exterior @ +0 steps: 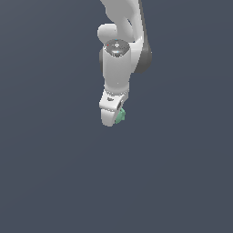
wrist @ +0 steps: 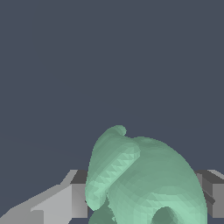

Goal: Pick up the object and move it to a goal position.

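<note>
The object point(exterior: 120, 115) is a small mint-green lumpy blob. In the exterior view it peeks out at the lower end of my white gripper point(exterior: 113, 119), mostly hidden by the hand. In the wrist view the object point(wrist: 144, 179) fills the space between my two grey fingers point(wrist: 70, 199), which sit tight on both of its sides. The gripper is shut on it. The white arm point(exterior: 118, 59) hangs down from the top of the exterior view.
Only a plain dark grey-blue surface point(exterior: 54, 173) shows around the arm in both views. No goal marker shows in either view.
</note>
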Robot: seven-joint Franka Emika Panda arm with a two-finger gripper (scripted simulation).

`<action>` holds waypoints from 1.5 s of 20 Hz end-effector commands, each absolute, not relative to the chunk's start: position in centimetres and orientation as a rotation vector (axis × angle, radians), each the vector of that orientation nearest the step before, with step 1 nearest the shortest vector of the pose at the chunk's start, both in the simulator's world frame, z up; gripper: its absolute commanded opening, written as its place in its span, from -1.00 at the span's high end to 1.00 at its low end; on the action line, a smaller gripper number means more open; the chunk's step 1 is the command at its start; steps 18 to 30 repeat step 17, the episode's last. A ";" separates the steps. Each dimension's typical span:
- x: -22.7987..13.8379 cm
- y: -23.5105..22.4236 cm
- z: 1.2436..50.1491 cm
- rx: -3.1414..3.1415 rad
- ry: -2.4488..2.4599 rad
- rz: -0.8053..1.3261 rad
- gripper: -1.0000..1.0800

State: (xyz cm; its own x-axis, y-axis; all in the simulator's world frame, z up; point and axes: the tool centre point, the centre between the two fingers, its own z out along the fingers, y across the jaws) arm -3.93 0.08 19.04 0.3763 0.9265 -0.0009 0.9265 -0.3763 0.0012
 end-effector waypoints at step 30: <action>-6.2 -0.6 28.8 2.607 1.754 0.001 1.00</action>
